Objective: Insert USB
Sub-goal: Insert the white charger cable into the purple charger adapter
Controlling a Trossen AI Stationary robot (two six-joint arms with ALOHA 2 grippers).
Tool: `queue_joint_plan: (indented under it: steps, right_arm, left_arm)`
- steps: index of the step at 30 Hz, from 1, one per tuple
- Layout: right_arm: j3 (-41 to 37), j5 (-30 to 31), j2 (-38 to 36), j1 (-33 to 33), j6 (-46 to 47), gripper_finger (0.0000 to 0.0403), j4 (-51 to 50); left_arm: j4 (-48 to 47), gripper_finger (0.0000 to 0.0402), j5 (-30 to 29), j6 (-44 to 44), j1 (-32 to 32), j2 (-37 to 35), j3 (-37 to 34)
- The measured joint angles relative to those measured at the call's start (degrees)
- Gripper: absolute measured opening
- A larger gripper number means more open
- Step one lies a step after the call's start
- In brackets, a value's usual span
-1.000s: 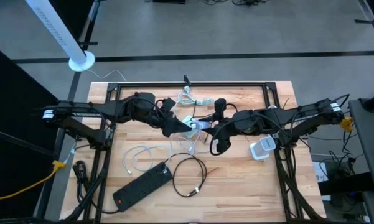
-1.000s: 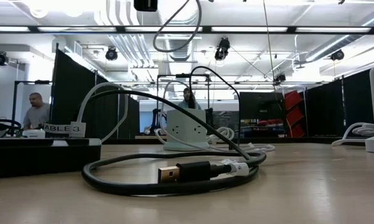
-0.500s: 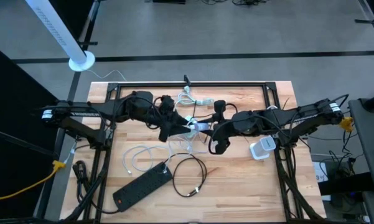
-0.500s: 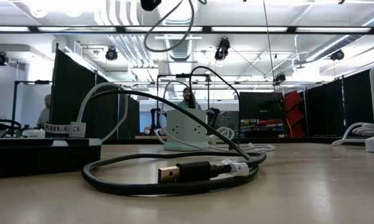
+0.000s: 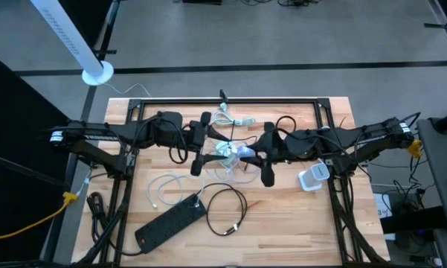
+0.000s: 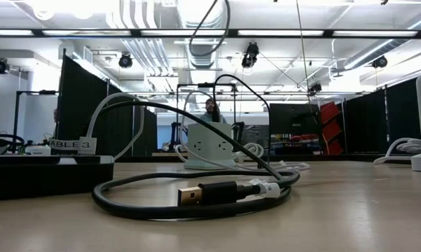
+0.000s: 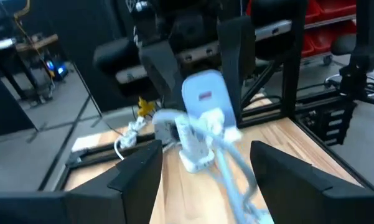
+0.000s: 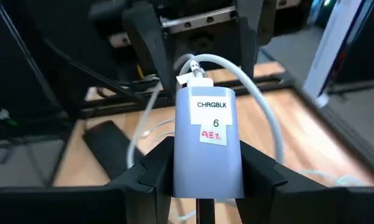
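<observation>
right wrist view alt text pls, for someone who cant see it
The right pincer grips a pale charger block labelled "CHRGBLK 6", with a white USB cable plugged into its far end and looping away. Facing it just beyond, the left pincer stands open, above a wooden table with a black power strip.

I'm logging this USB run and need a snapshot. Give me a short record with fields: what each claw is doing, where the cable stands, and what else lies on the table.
right claw: shut on the pale grey charger block labelled CHRGBLK, held above the table's middle
left claw: open, facing the charger block, holding nothing
white cable: plugged into the block's far end
plug state: appears inserted
also on the wooden table: black power strip, coiled black USB cable, white charger at the right edge
</observation>
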Motion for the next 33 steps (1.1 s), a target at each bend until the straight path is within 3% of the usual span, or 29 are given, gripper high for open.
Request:
queue_joint_plan:
  steps: [4,9,15,21,26,33]
  right_arm:
    - [0.0,0.2,0.1,0.1,3.4,0.0116,-0.5]
    - [0.0,1.4,0.1,0.1,5.1,0.0116,-2.1]
    - [-0.1,1.7,0.1,0.8,-0.6,0.0116,-2.4]
    - [-0.1,1.7,0.1,1.5,-5.6,0.0116,-2.5]
    - [-0.1,1.7,0.1,1.5,-6.0,0.0116,-2.5]
    - [-0.1,1.5,0.1,1.5,-6.7,0.0116,-3.6]
  left_arm:
    - [1.9,0.0225,0.1,1.6,0.1,1.1,0.0]
    - [5.2,0.0226,4.7,-0.2,0.1,2.7,0.0]
    - [4.5,0.0233,5.0,-4.4,0.1,4.0,0.0]
    - [3.1,0.0218,2.6,-4.8,0.8,-0.8,0.1]
    - [0.2,0.0179,1.4,-5.7,0.9,-1.7,0.1]
    - [-0.6,0.0080,2.4,-8.8,0.6,0.6,0.1]
